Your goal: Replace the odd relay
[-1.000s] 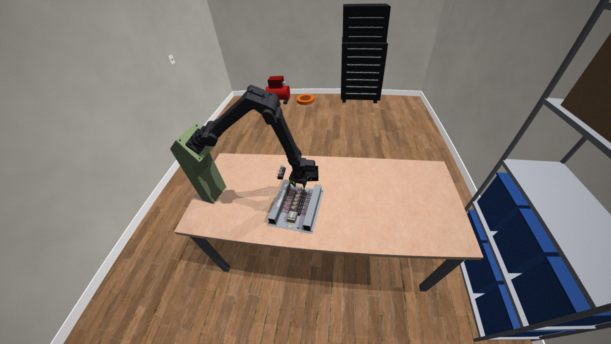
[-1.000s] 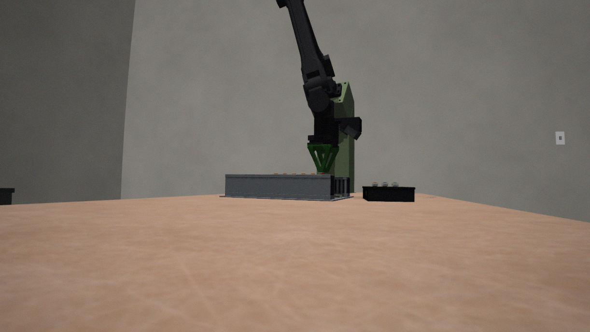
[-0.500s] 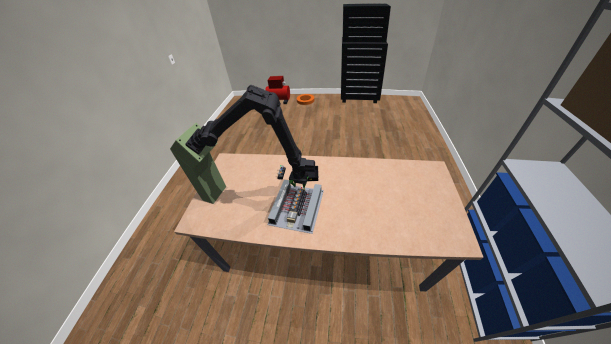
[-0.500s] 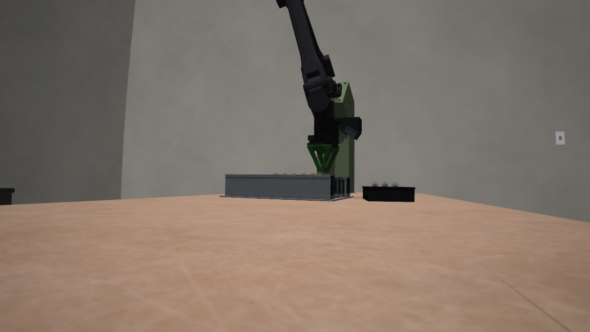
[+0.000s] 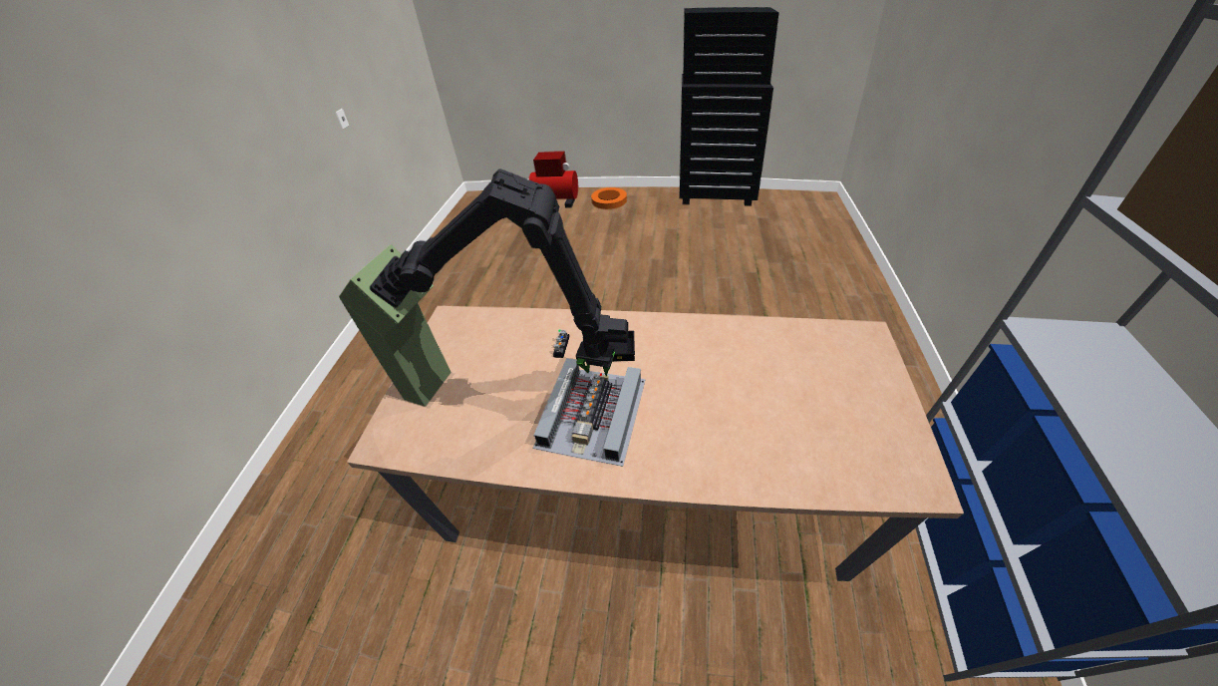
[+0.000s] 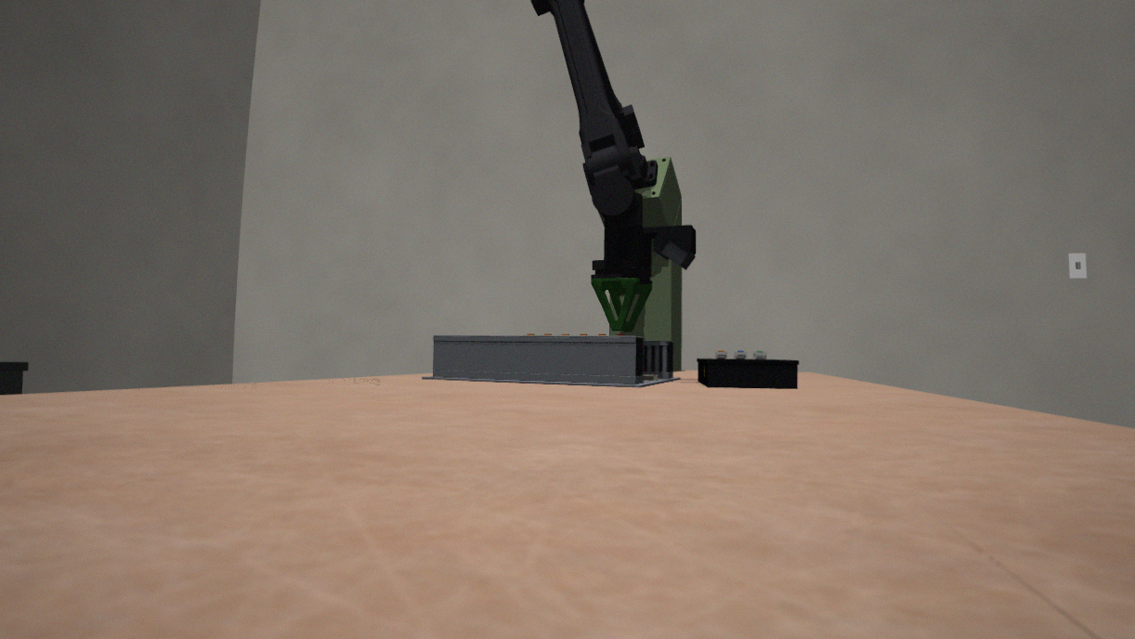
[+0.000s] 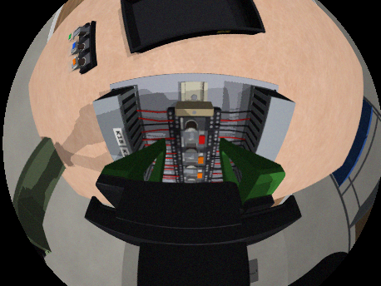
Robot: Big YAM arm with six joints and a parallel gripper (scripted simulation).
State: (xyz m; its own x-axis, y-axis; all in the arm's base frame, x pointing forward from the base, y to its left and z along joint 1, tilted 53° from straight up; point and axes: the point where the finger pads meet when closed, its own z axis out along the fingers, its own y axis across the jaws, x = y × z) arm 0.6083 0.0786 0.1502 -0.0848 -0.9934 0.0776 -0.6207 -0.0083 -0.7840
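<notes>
Near the counter's (image 5: 766,400) back-left edge: black spares holder (image 7: 84,46) carrying three relays, buttons green, blue, orange. Beside it, relay panel (image 5: 545,407); red-buttoned relay (image 7: 200,140) seated in its row ahead of orange-buttoned ones. Claw (image 7: 200,165) poised just above that row, fingers apart, gripping nothing. Black tray (image 7: 190,10) beyond the panel.
</notes>
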